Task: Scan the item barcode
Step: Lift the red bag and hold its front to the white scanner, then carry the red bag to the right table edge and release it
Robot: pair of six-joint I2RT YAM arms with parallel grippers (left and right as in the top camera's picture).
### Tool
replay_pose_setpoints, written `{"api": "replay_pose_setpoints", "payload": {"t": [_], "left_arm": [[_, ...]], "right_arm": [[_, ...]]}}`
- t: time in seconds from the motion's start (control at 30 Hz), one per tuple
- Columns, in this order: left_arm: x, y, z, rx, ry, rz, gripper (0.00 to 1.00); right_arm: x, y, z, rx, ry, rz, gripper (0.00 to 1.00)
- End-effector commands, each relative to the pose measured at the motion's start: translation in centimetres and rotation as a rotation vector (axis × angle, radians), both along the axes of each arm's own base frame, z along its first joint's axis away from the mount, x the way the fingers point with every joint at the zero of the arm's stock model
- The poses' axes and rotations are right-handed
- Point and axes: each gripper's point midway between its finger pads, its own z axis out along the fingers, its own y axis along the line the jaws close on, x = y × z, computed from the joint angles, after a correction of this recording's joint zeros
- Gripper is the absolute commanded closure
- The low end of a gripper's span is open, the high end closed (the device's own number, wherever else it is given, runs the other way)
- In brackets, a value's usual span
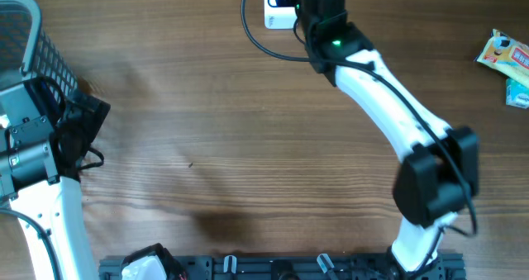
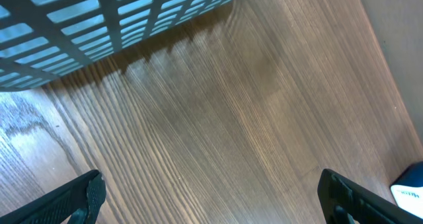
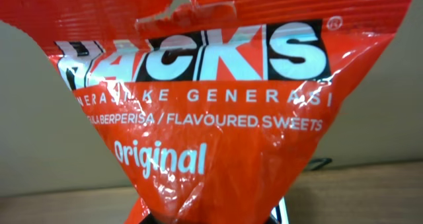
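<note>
The item is a red "Hacks Original" sweets bag (image 3: 198,98). It fills the right wrist view, printed front towards the camera, and no barcode shows on it. My right gripper (image 3: 211,219) is shut on the bag's lower end. In the overhead view that gripper (image 1: 310,1) is at the table's far edge beside a white scanner (image 1: 279,14), and the bag is out of frame. At the left my left gripper (image 1: 83,119) stands open over bare wood, with nothing between its fingers (image 2: 79,197).
A grey mesh basket (image 1: 33,49) stands at the far left, just behind the left gripper (image 2: 211,207). Two snack packets (image 1: 504,55) lie at the right edge. A black cable (image 1: 256,36) runs along the right arm. A rack (image 1: 273,268) lines the front edge.
</note>
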Motion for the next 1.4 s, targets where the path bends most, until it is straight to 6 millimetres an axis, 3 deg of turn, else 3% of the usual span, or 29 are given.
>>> {"api": "replay_pose_setpoints", "payload": {"t": [0.0,0.17,0.53,0.73,0.83,0.97,1.07,1.17,1.23,1.33,1.37], "left_arm": [[-0.1,0.4,0.0,0.004,-0.001,0.025,0.0],[-0.1,0.4,0.0,0.004,-0.001,0.025,0.0],[-0.1,0.4,0.0,0.004,0.0,0.024,0.0],[-0.1,0.4,0.0,0.004,0.0,0.024,0.0],[-0.1,0.4,0.0,0.004,-0.001,0.025,0.0],[-0.1,0.4,0.0,0.004,-0.001,0.025,0.0],[-0.1,0.4,0.0,0.004,-0.001,0.025,0.0],[-0.1,0.4,0.0,0.004,-0.001,0.025,0.0],[-0.1,0.4,0.0,0.005,0.0,0.024,0.0],[-0.1,0.4,0.0,0.005,0.0,0.024,0.0],[-0.1,0.4,0.0,0.005,0.0,0.024,0.0]], "right_arm": [[2.7,0.6,-5.0,-0.017,-0.013,-0.016,0.95],[3.6,1.6,-9.1,-0.026,0.017,0.012,0.96],[3.6,0.4,-12.3,-0.067,0.107,-0.008,0.95],[4.1,0.3,-16.0,-0.08,0.145,-0.013,0.96],[4.3,-0.1,-16.2,-0.083,0.145,-0.018,0.96],[4.8,-1.1,-13.9,-0.092,0.092,-0.04,0.96],[4.9,-3.9,-9.7,-0.09,0.029,-0.147,0.96],[4.2,-9.2,-6.4,-0.137,0.03,-0.319,0.95],[3.3,-14.1,-6.5,-0.198,0.088,-0.476,0.96],[0.2,-24.2,-9.8,-0.368,0.303,-0.741,0.96],[-0.9,-26.6,-11.0,-0.386,0.373,-0.786,0.96]]}}
